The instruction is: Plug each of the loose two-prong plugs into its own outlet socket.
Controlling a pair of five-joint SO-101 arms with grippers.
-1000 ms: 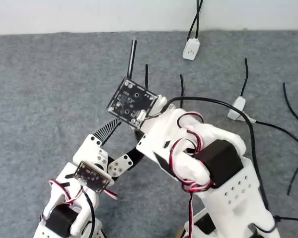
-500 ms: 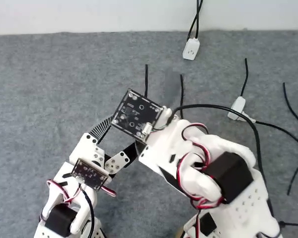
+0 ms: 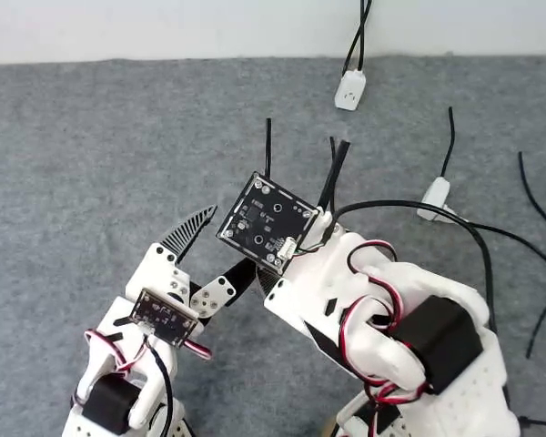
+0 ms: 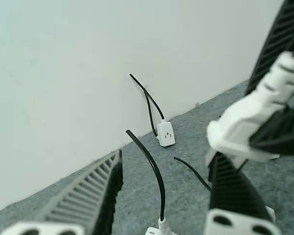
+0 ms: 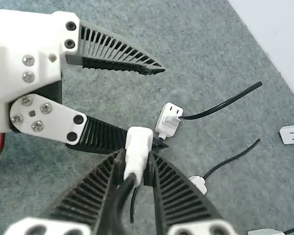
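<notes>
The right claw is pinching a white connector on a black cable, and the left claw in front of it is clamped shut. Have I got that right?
Not quite. The left gripper is open, not clamped shut: the right wrist view shows its two fingers spread wide apart. The rest holds: the right gripper pinches the white connector on its black cable.

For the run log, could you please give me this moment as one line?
right tool: shut on white connector | left tool: open | loose plug: in right tool | far outlet socket: empty
</notes>
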